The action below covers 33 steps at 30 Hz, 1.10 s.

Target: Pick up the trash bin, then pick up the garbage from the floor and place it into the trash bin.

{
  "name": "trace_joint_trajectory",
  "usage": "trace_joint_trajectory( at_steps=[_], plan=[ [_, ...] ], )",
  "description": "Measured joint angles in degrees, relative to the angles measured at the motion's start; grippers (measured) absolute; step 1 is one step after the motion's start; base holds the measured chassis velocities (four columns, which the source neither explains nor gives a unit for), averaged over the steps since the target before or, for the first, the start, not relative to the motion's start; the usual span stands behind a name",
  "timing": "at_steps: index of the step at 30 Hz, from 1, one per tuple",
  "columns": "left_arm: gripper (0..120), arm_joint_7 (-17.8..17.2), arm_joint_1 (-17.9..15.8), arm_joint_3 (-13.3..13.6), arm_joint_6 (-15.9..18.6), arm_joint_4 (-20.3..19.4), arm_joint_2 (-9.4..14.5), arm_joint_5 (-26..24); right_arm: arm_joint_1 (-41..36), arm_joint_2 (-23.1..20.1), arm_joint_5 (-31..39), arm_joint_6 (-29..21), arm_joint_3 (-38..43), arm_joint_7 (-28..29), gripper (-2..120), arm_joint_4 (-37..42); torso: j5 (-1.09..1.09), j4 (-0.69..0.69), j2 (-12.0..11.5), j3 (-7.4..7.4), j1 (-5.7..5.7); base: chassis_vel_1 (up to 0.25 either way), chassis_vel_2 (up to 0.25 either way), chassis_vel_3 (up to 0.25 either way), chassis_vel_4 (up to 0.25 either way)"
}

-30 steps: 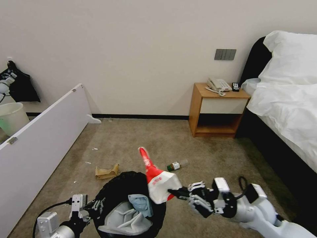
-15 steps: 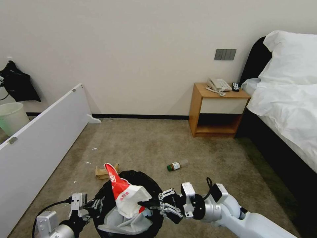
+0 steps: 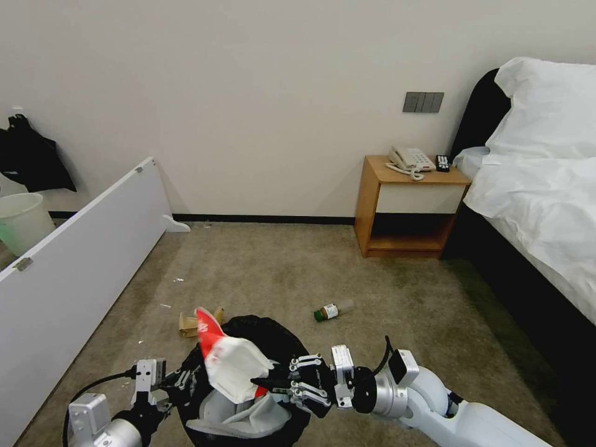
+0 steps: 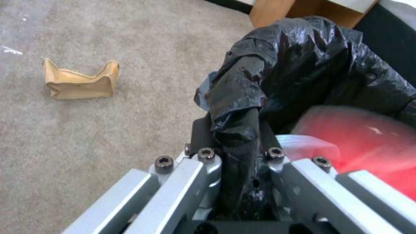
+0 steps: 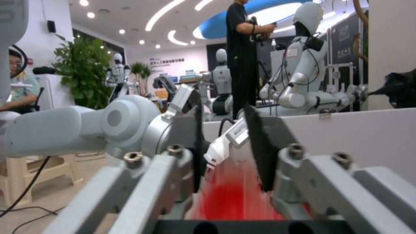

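Observation:
The trash bin [image 3: 268, 330], lined with a crinkled black bag, hangs low in front of me. My left gripper [image 3: 177, 379] is shut on its bagged rim [image 4: 236, 130]. Over the bin's mouth my right gripper [image 3: 261, 380] is opening to let go of a red and white packet [image 3: 228, 363], which shows as a red blur between its fingers [image 5: 232, 191]. White garbage [image 3: 239, 417] lies inside the bin. On the carpet remain a torn brown paper bag [image 4: 80, 81], just beyond the bin [image 3: 187, 323], and a small green-capped bottle [image 3: 332, 310].
A long white board [image 3: 81, 261] leans along the left, with a plain white bucket [image 3: 22, 217] behind it. A wooden nightstand [image 3: 410, 205] stands at the wall, and a bed [image 3: 540, 198] fills the right. Open carpet [image 3: 267, 267] lies ahead.
My right gripper has carried the red and white packet leftward, from beside the bin to over its mouth, and lowered it. The left gripper and bin have stayed put.

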Motion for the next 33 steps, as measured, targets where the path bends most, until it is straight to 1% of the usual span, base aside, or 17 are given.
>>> trace_joint_trajectory(
  at_steps=[2, 4, 5, 10, 11, 12, 13, 17, 22, 23, 24, 26, 27, 28, 30, 31, 33],
  plan=[
    [4, 0.0, 0.06, -0.04, 0.0, -0.07, -0.01, 0.01, 0.01, -0.06, 0.0, 0.0, 0.0, 0.01, 36, 0.0, 0.0, -0.01, 0.0, 0.0, 0.0, 0.0, 0.0, 0.0, 0.0],
    [4, 0.01, 0.15, -0.15, 0.0, -0.19, 0.0, 0.02, -0.32, -0.33, 0.0, 0.0, 0.26, -0.04, 50, 0.07, 0.0, -0.01, 0.0, 0.0, 0.0, 0.0, 0.0, 0.0, 0.0],
    [4, 0.01, 0.15, -0.15, 0.0, -0.19, 0.0, 0.02, -0.32, -0.33, 0.0, 0.0, 0.26, -0.04, 50, 0.07, 0.0, -0.01, 0.0, 0.0, 0.0, 0.0, 0.0, 0.0, 0.0],
    [4, -0.01, 0.32, -0.17, 0.0, -0.24, -0.04, 0.09, -1.88, -1.05, 0.08, 0.04, 1.52, -0.27, 70, 0.59, 0.0, -0.01, 0.0, 0.0, 0.0, 0.0, 0.0, 0.0, 0.0],
    [4, -0.01, 0.32, -0.17, 0.0, -0.24, -0.04, 0.09, -1.88, -1.05, 0.08, 0.04, 1.52, -0.27, 70, 0.59, 0.0, -0.01, 0.0, 0.0, 0.0, 0.0, 0.0, 0.0, 0.0],
    [4, -0.02, 0.34, -0.19, 0.0, -0.24, -0.04, 0.11, -2.58, -1.45, 0.1, 0.09, 2.1, -0.39, 78, 0.78, 0.0, -0.01, 0.0, 0.0, 0.0, 0.0, 0.0, 0.0, 0.0],
    [4, -0.02, 0.34, -0.19, 0.0, -0.24, -0.04, 0.11, -2.58, -1.45, 0.1, 0.09, 2.1, -0.39, 78, 0.78, 0.0, -0.01, 0.0, 0.0, 0.0, 0.0, 0.0, 0.0, 0.0],
    [4, -0.11, 0.49, -0.76, 0.0, 0.04, -0.07, 0.14, -5.36, -3.0, 0.26, 0.37, 4.96, -1.21, 96, 1.52, 0.0, -0.01, 0.0, 0.0, 0.0, 0.0, 0.0, 0.0, 0.0],
    [4, -0.31, 0.92, -1.27, 0.0, 0.03, -0.39, 0.14, -9.34, -3.45, 0.12, 0.6, 10.54, -0.44, 100, 2.34, 0.02, -0.01, 0.0, 0.0, 0.0, 0.0, 0.0, 0.0, 0.0],
    [4, -0.42, 1.12, -1.59, 0.0, 0.02, -0.75, 0.29, -12.08, -3.17, -0.68, 1.63, 14.27, 3.43, 100, 2.67, 0.0, -0.02, 0.0, -0.01, 0.0, 0.0, 0.0, 0.0, 0.0],
    [4, -0.42, 1.12, -1.59, 0.0, 0.02, -0.75, 0.29, -12.08, -3.17, -0.68, 1.63, 14.27, 3.43, 100, 2.67, 0.0, -0.02, 0.0, -0.01, 0.0, 0.0, 0.0, 0.0, 0.0],
    [4, -0.43, 1.12, -1.98, -0.12, 0.31, -1.45, 0.78, -15.72, -2.13, -3.88, 4.03, 19.27, 12.29, 100, 3.12, 0.02, 0.0, 0.0, -0.01, 0.0, 0.0, 0.0, 0.0, 0.0],
    [4, -0.43, 1.12, -1.98, -0.12, 0.31, -1.45, 0.78, -15.72, -2.13, -3.88, 4.03, 19.27, 12.29, 100, 3.12, 0.02, 0.0, 0.0, -0.01, 0.0, 0.0, 0.0, 0.0, 0.0],
    [4, -0.43, 1.16, -2.16, -0.24, 0.58, -1.87, 1.07, -18.26, -1.43, -6.38, 4.28, 22.39, 18.03, 100, 3.57, 0.0, 0.0, 0.0, -0.01, 0.0, 0.0, 0.0, 0.0, 0.0],
    [4, -0.34, 1.69, -2.71, -0.45, 0.68, -2.34, 1.33, -22.88, 0.01, -10.65, 4.47, 27.66, 25.82, 100, 4.01, 0.01, -0.02, 0.0, -0.01, 0.0, 0.0, 0.0, 0.0, 0.0],
    [4, -0.34, 1.69, -2.71, -0.45, 0.68, -2.34, 1.33, -22.88, 0.01, -10.65, 4.47, 27.66, 25.82, 100, 4.01, 0.01, -0.02, 0.0, -0.01, 0.0, 0.0, 0.0, 0.0, 0.0],
    [4, -0.16, 2.33, -3.41, -0.69, 0.68, -2.69, 1.48, -27.6, 1.87, -14.47, 3.59, 33.96, 29.85, 100, 4.01, 0.0, -0.02, 0.0, -0.01, -0.01, 0.0, 0.0, 0.0, 0.0]
  ],
)
